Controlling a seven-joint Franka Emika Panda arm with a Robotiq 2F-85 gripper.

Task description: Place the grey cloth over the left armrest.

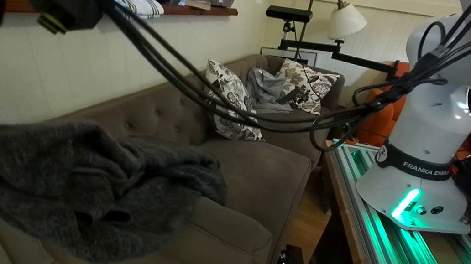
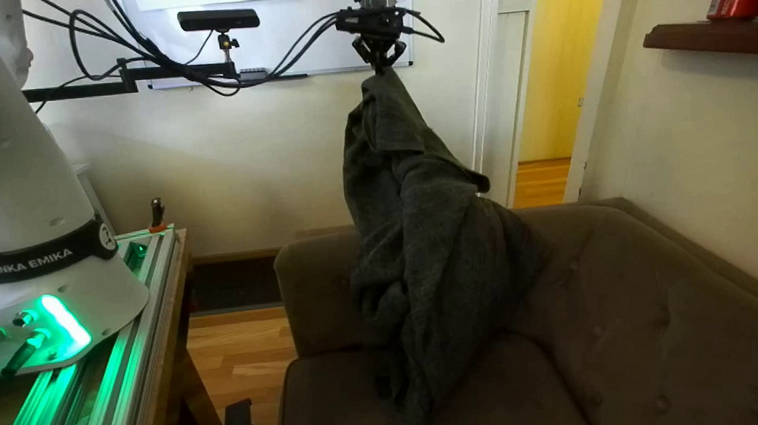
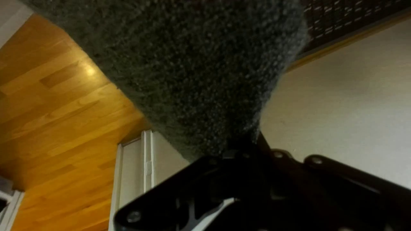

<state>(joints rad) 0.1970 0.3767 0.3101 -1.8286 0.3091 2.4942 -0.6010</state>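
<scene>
Grey cloth [image 2: 431,235] hangs from your gripper [image 2: 380,70], which pinches its top end tightly, and drapes in folds across the sofa armrest [image 2: 318,290].

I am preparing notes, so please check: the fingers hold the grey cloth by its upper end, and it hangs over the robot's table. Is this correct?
Not quite: the table is the wrong place. The fingers hold the grey cloth by its upper end, but in both exterior views it hangs over the sofa, hiding part of the armrest.
</scene>
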